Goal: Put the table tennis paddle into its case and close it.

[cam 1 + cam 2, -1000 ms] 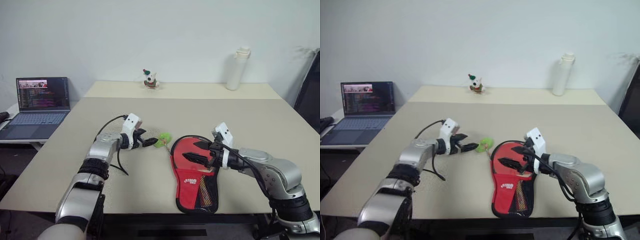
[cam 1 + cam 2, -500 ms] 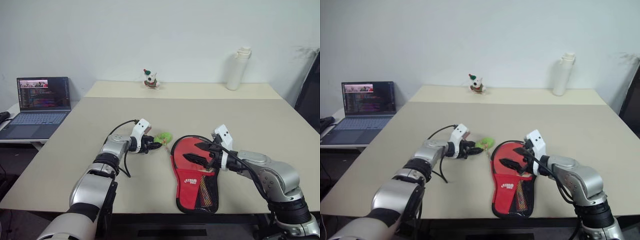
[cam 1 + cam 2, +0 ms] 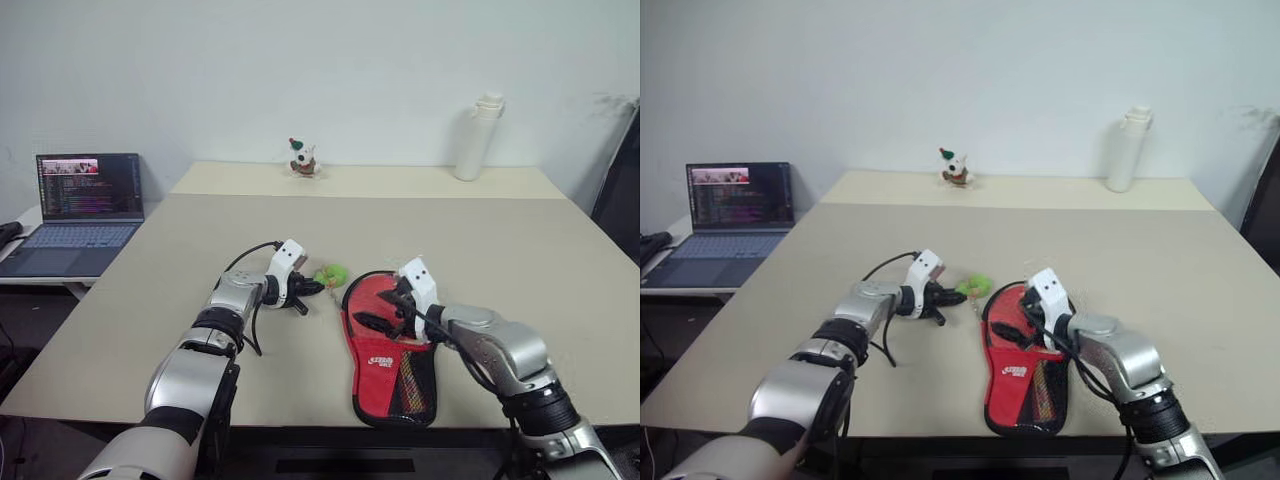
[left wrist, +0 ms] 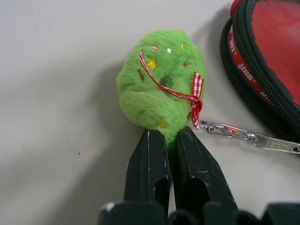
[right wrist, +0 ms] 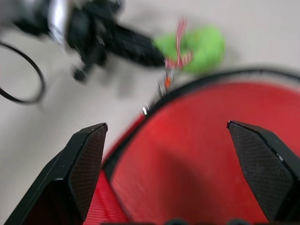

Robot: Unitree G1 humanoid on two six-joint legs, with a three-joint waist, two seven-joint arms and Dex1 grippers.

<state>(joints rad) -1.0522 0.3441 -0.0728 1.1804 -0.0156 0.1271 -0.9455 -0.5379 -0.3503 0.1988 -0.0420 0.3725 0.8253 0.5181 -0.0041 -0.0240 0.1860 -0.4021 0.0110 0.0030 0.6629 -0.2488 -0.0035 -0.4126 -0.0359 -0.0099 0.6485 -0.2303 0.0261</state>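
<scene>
The case (image 3: 392,362) lies flat near the table's front edge, red with a white logo and mesh, black zip rim (image 4: 243,70) around it. Its round end is unzipped, and a smooth red face (image 3: 378,296) shows inside, seemingly the table tennis paddle; no handle is visible. A short chain links the zip to a green pom-pom charm (image 3: 331,273) lying just left of the case. My left gripper (image 4: 169,136) is shut on the charm's near edge. Low over the round end hovers my right gripper (image 5: 165,125), open, with nothing between its fingers.
A laptop (image 3: 85,205) stands open on a low side table at the far left. A white bottle (image 3: 475,137) and a small figurine (image 3: 301,158) stand at the back of the table. A dark chair edge (image 3: 620,190) shows at the right.
My left gripper has moved right to the pom-pom and shut on it. The right gripper has come down and left over the case's round end, still open.
</scene>
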